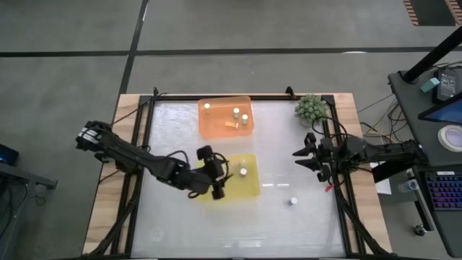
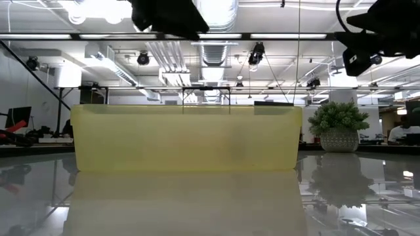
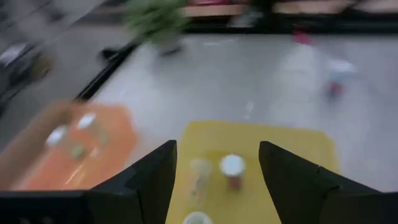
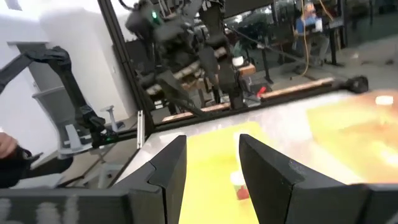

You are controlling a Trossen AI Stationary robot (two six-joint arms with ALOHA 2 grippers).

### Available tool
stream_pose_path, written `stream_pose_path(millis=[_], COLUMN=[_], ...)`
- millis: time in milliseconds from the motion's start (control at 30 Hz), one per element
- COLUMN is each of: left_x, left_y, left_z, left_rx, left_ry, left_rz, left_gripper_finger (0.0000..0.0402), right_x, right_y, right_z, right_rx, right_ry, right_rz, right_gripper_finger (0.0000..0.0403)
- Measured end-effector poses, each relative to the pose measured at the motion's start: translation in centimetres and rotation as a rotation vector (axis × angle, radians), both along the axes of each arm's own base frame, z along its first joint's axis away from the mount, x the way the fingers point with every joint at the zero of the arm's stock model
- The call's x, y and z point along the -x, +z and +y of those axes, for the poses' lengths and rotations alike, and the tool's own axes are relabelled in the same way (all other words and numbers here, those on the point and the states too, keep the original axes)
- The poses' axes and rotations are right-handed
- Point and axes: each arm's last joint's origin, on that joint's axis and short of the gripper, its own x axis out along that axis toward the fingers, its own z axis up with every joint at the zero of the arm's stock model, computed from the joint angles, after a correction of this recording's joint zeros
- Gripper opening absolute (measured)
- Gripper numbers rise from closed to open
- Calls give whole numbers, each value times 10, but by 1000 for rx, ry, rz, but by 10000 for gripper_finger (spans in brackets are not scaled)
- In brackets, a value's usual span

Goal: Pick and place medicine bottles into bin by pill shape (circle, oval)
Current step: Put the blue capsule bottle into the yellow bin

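Over the yellow bin [image 1: 249,189], from above, I see my left gripper [image 1: 216,189] at its left end, and one of the three bottles standing inside; a stray bottle [image 1: 294,201] waits to the bin's right. Table-level, the bin's wall hides its contents. My left wrist shows spread, empty fingers [image 3: 149,180] above the bin, suggesting a release. My right gripper [image 4: 211,162] is parted too, idling right of the bin.

Robotics lab in an open industrial hall: exposed ceiling ducts [image 2: 216,49] and strip lights [image 2: 98,9], concrete floor [image 1: 65,65], benches [image 2: 33,141] of equipment, a side desk with keyboard [image 1: 442,193] beside the framed table [image 1: 310,217].
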Motion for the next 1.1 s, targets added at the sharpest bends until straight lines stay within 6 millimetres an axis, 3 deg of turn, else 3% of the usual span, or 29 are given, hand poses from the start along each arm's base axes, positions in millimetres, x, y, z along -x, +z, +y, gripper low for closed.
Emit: stream_pose_path(millis=[200, 433, 867, 1100], left_x=[10, 36, 90, 103], left_y=[7, 0, -6, -5], left_z=[-3, 19, 58, 73], left_rx=[-126, -222, -427, -542], left_ry=[-404, -404, -298, -250], left_rz=[-3, -43, -190, -192], left_gripper_finger=[212, 212, 212, 212], right_x=[-3, -7, -20, -48], right_y=[-12, -9, 65, 90], right_z=[1, -1, 0, 2], right_rx=[-73, -142, -169, -269], right_ry=[6, -51, -41, -64], right_rz=[65, 68, -22, 217], right_gripper_finger=[139, 139, 139, 139])
